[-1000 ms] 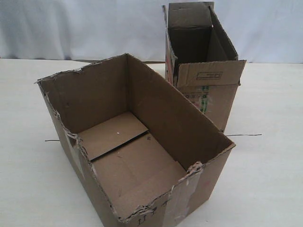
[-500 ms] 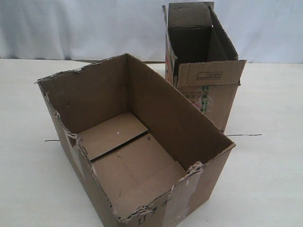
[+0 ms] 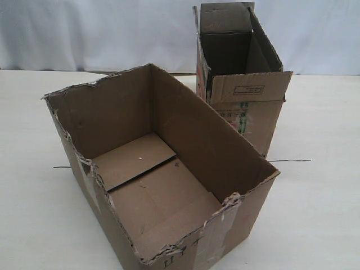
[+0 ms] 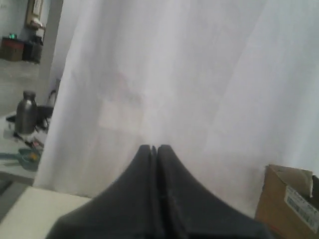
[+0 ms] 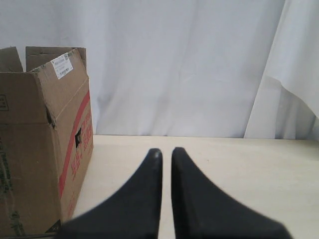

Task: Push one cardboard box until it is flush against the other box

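Observation:
The wide cardboard box (image 3: 208, 146), open-topped with a ragged torn rim, stands in the near middle of the exterior view. Behind its far right corner stands the other box (image 3: 247, 112), taller and narrower, with its flaps up and green print on its side; whether the two touch I cannot tell. Neither gripper shows in the exterior view. My left gripper (image 4: 154, 148) is shut and empty, facing the curtain, with a labelled carton corner (image 4: 289, 204) off to one side. My right gripper (image 5: 167, 152) is shut to a thin slit over the table, beside the red-striped tall carton (image 5: 40, 139).
A pale table (image 3: 315, 214) carries both boxes, with a white curtain (image 3: 112, 34) behind. Thin dark wires (image 3: 289, 161) lie on the table at either side of the wide box. A metal bottle (image 4: 26, 110) stands beyond the curtain's edge.

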